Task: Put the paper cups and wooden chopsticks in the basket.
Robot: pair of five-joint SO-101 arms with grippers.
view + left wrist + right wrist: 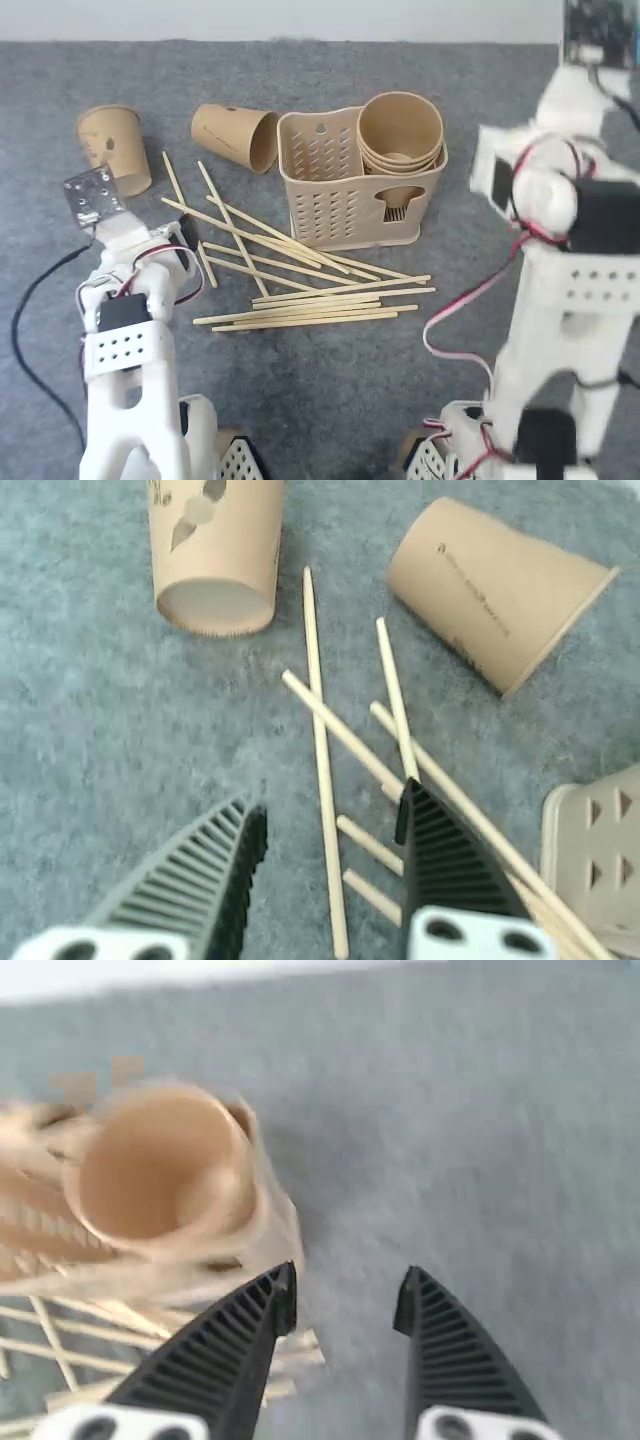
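The tan slotted basket (330,185) stands mid-table with a stack of paper cups (400,130) in its right compartment. Two more paper cups lie on their sides to its left, one near it (235,137) and one far left (115,148). Several wooden chopsticks (300,290) lie scattered in front of the basket. My left gripper (330,820) hangs open low over the chopsticks (322,760), the two cups (215,550) (495,585) beyond it. My right gripper (348,1285) is open and empty, just right of the basket (270,1230) and its stacked cups (160,1165).
Grey carpet covers the table (330,380). The left arm (125,330) rises from the front left, the right arm (560,210) from the front right, with red and white cables (470,300) trailing beside it. Open carpet lies in front of the chopsticks.
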